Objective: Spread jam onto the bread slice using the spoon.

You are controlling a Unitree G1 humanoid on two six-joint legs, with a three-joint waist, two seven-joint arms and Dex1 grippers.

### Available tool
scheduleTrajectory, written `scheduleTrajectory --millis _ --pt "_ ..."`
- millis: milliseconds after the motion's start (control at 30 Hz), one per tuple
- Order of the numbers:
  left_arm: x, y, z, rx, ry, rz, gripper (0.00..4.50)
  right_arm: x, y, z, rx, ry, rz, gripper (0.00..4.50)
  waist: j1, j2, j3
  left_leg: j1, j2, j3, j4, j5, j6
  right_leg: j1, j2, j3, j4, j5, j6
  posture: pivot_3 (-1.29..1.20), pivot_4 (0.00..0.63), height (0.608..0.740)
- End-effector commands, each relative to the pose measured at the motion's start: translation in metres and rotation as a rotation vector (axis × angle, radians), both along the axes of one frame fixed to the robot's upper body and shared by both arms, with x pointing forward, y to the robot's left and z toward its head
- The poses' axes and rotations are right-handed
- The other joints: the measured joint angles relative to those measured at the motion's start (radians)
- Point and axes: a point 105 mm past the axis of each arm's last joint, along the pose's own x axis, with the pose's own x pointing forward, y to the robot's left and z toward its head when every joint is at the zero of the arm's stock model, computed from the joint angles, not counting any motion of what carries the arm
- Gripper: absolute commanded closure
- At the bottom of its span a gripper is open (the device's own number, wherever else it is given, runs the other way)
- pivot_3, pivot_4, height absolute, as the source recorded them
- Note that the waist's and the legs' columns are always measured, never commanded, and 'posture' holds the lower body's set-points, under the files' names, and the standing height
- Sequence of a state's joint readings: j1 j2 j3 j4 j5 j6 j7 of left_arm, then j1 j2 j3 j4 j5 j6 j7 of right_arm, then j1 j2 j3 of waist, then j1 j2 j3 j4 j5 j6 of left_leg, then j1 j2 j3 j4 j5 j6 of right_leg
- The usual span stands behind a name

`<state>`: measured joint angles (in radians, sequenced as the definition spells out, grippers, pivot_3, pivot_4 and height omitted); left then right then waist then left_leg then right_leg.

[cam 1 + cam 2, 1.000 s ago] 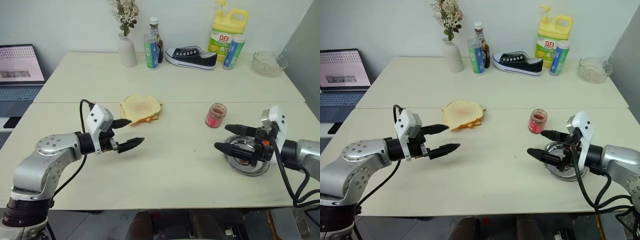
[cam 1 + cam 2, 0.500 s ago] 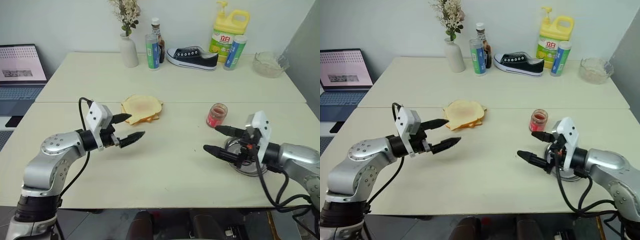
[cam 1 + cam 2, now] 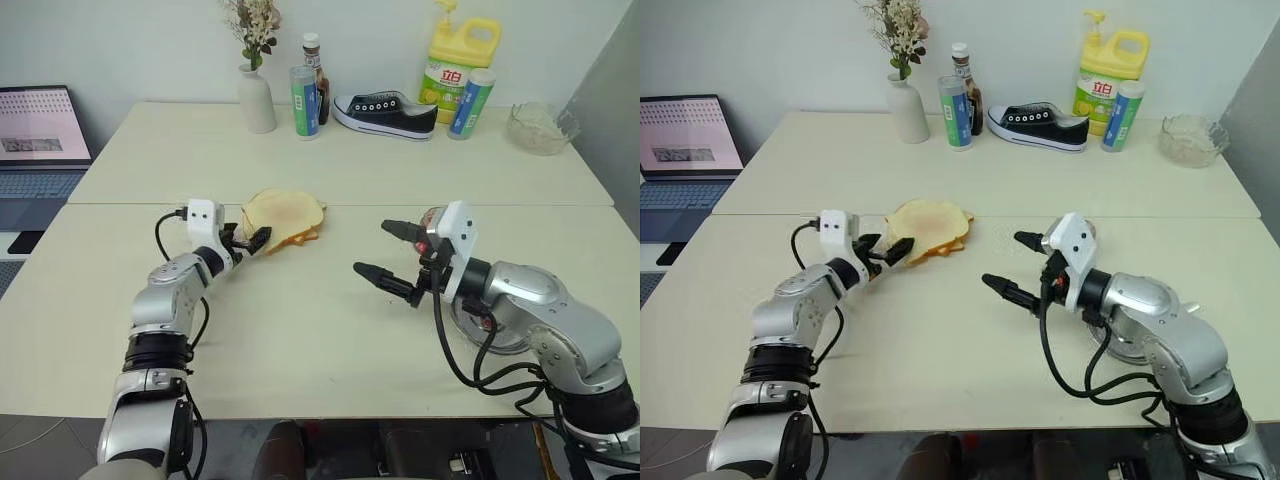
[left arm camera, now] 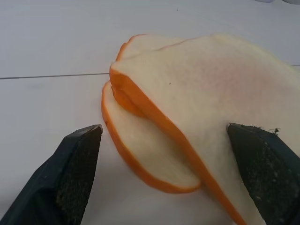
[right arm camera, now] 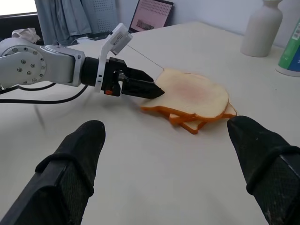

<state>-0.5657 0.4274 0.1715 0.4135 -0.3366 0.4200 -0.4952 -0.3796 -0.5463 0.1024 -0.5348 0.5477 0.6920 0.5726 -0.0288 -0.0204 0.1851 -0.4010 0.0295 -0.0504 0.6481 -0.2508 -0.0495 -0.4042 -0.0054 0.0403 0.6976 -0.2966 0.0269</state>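
Across pale desk (image 3: 330,350), seen from the head: bread slice (image 3: 284,214) at eleven o'clock, just beside gaping, empty left pincer (image 3: 252,240), nearer than the right; from left wrist: stack edge between spread jaws; from right wrist: right pincer (image 5: 171,154) wide apart, empty.
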Motion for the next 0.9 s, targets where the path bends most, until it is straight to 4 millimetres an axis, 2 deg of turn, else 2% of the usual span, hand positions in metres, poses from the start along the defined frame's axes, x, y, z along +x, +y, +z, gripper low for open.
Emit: scheduleTrajectory --millis 33,67,200,567,767,833,900 --pt "0.001 -0.010 0.011 -0.037 -0.048 -0.057 0.04 -0.002 0.000 0.008 0.014 -0.044 0.003 0.00 0.000 0.000 0.000 0.000 0.000 0.000 0.000 0.000 0.000 0.000 0.000 0.000 0.000 0.000 0.000 0.00 0.150 0.740" --pt "0.001 -0.011 0.013 -0.047 -0.054 -0.065 0.04 -0.002 0.000 0.009 0.017 -0.042 0.003 0.00 0.000 0.000 0.000 0.000 0.000 0.000 0.000 0.000 0.000 0.000 0.000 0.000 0.001 0.000 0.000 0.00 0.150 0.740" --pt "0.000 -0.012 0.020 -0.055 -0.082 -0.085 0.89 -0.003 -0.001 0.008 0.017 -0.042 -0.001 0.00 0.000 0.000 0.000 0.000 0.000 0.000 0.000 0.001 -0.001 0.000 0.000 0.000 0.001 0.000 0.000 0.00 0.150 0.740" --pt "0.000 -0.008 0.028 -0.044 -0.108 -0.082 4.42 0.000 -0.004 0.010 0.030 -0.040 -0.027 0.00 0.000 0.000 0.000 0.000 0.000 0.000 0.000 0.001 -0.001 0.000 0.000 0.000 0.001 0.000 0.000 0.00 0.150 0.740" --pt "0.000 -0.008 0.057 -0.006 -0.177 -0.107 4.47 0.001 -0.010 0.013 0.035 -0.044 -0.054 0.00 0.000 0.000 0.000 0.000 0.000 -0.001 0.000 0.001 -0.001 0.000 0.000 0.000 0.001 0.000 0.000 0.00 0.150 0.740" --pt "-0.004 -0.022 0.080 0.025 -0.244 -0.185 4.47 0.001 -0.014 0.015 0.031 -0.049 -0.067 0.00 0.000 0.000 0.000 0.000 0.000 0.000 0.000 0.001 -0.001 0.000 0.000 0.000 0.001 0.000 0.000 0.00 0.150 0.740" --pt "-0.022 -0.053 0.106 -0.020 -0.292 -0.379 4.47 -0.002 -0.020 0.019 0.026 -0.054 -0.075 0.00 0.001 0.000 0.000 0.000 0.000 0.000 0.000 0.001 -0.001 0.000 0.000 0.000 0.001 0.000 0.000 0.00 0.150 0.740"
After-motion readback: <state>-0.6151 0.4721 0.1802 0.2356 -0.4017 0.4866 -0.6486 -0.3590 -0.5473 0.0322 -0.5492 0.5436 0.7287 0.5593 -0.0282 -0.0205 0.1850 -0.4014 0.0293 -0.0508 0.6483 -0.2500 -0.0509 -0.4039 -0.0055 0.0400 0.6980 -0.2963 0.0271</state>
